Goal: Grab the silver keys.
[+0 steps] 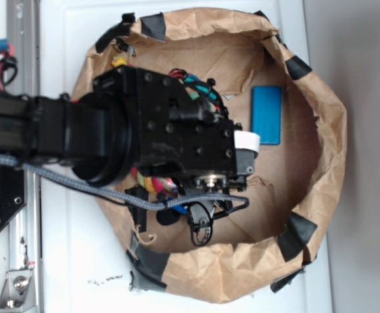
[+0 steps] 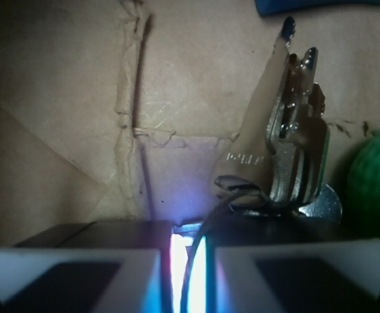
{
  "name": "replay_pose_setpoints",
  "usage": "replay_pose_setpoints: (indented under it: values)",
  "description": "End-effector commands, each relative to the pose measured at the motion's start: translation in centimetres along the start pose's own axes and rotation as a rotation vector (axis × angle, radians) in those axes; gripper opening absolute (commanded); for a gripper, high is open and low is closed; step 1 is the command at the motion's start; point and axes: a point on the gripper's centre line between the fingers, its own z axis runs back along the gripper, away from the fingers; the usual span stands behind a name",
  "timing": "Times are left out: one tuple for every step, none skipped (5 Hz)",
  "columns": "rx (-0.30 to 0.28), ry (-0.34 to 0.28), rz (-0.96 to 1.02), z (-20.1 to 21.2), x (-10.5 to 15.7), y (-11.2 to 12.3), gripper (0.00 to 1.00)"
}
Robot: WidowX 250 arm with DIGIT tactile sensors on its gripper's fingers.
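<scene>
The silver keys (image 2: 288,143) hang just ahead of my gripper (image 2: 187,261) in the wrist view, the bunch standing up and tilted, with the thin wire ring (image 2: 206,228) curling down into the slit between the two white pads (image 2: 76,270). The pads sit nearly together with only a glowing sliver between them, so I judge the claw pinched narrow on the ring alone, not on the key blades.

That is my worry: a grip on thin wire is slight. If I lift or swing fast, the ring could slide out between the pads, or the keys could swing and twist free. I cannot tell from here how deep the wire sits in the grip.

In the exterior view the keys are hidden beneath the arm (image 1: 144,130), somewhere near the middle of the brown paper bin (image 1: 320,130). The green ball (image 2: 376,189) sits just beside the keys on the right of the wrist view; swinging keys could knock it. The blue block (image 1: 267,115) lies toward the bin's far wall, apart from the gripper. The striped rope toy (image 1: 154,184) shows under the arm, close by. The crumpled paper walls stand all around, and a sideways move could snag the dangling keys on them.
</scene>
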Motion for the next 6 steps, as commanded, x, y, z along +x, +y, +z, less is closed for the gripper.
replay_pose_setpoints:
  values:
    - [-0.006,-0.039,0.012,1.3,0.7,0.5,0.0]
    - [0.031,-0.067,0.107,4.3,2.2,1.3,0.0]
    - [-0.177,-0.027,0.286,9.0,3.6,3.5,0.0]
    - [-0.281,-0.066,0.195,12.6,2.7,3.8,0.0]
    - [-0.288,-0.112,0.083,12.9,1.5,3.5,0.0]
    - [-0.249,-0.11,0.088,12.1,1.9,3.3,0.0]
